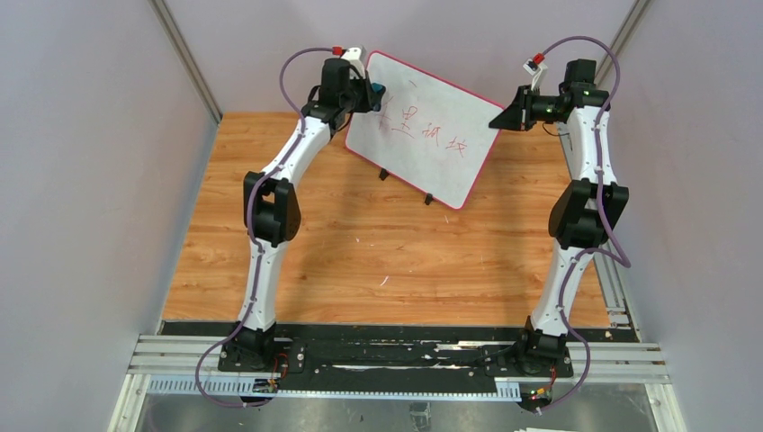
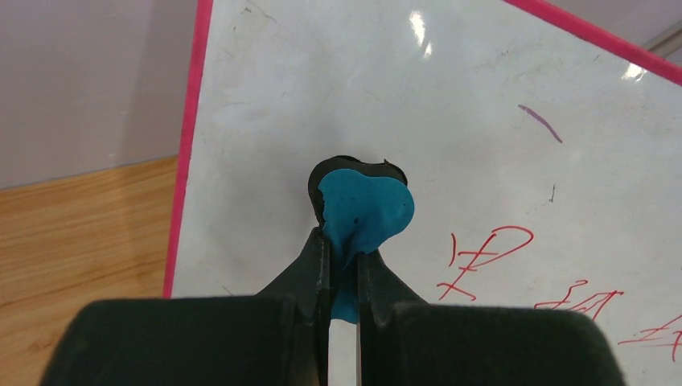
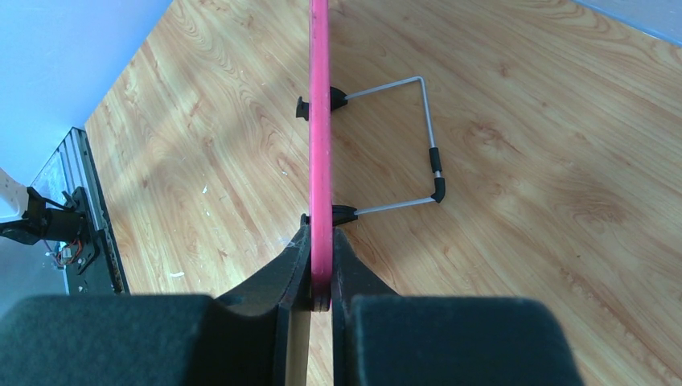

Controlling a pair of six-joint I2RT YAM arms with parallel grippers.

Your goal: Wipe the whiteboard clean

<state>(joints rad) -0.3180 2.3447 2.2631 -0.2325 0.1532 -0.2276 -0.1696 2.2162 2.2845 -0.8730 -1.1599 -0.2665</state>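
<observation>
The whiteboard [image 1: 423, 126] stands tilted at the back of the table, white with a pink rim and red handwriting [image 1: 432, 133] across its middle. My left gripper [image 1: 371, 93] is shut on a blue-and-black eraser [image 2: 363, 211], which presses against the board's upper left area [image 2: 450, 121], left of the writing [image 2: 482, 257]. My right gripper [image 1: 500, 118] is shut on the board's right edge; the right wrist view shows the pink rim [image 3: 320, 145] edge-on between the fingers [image 3: 297, 265].
The board's wire stand [image 3: 430, 153] and black feet [image 1: 383, 174] rest on the wooden table [image 1: 378, 261]. Grey walls close in at left, right and back. A metal rail [image 1: 396, 360] with the arm bases runs along the near edge.
</observation>
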